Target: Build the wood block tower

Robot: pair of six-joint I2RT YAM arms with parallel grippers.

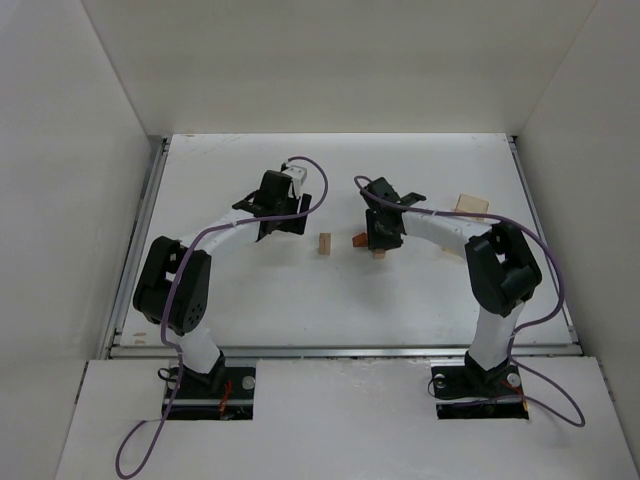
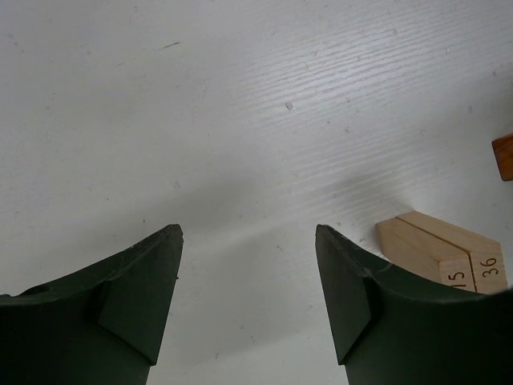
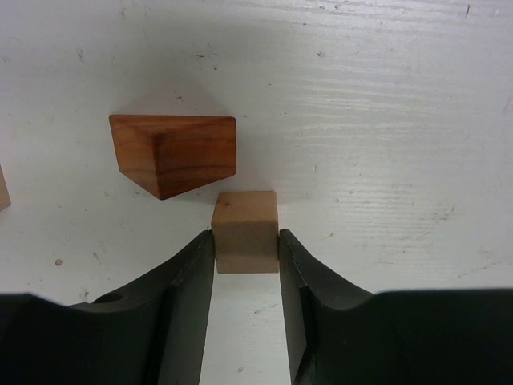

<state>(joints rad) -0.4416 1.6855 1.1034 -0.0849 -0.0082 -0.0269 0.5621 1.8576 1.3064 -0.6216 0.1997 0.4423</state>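
Pale tan block [image 3: 245, 220] was clamped in the right gripper [image 3: 246, 233], with the roof-shaped piece [image 3: 175, 152] just beyond-left; the left gripper [image 2: 248, 228] was spread apart.

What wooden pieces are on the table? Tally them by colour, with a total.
Pale tan: 3 (number-stamped wooden block, small wooden cube, larger wooden box)
Reddish-brown: 1 (roof-shaped wooden wedge)
Total: 4

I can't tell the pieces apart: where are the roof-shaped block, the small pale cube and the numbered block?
roof-shaped block [image 3: 192, 159]: right wrist view, its broad side face.
small pale cube [image 3: 246, 234]: right wrist view, its near face.
numbered block [image 2: 425, 247]: left wrist view, its long plain face.
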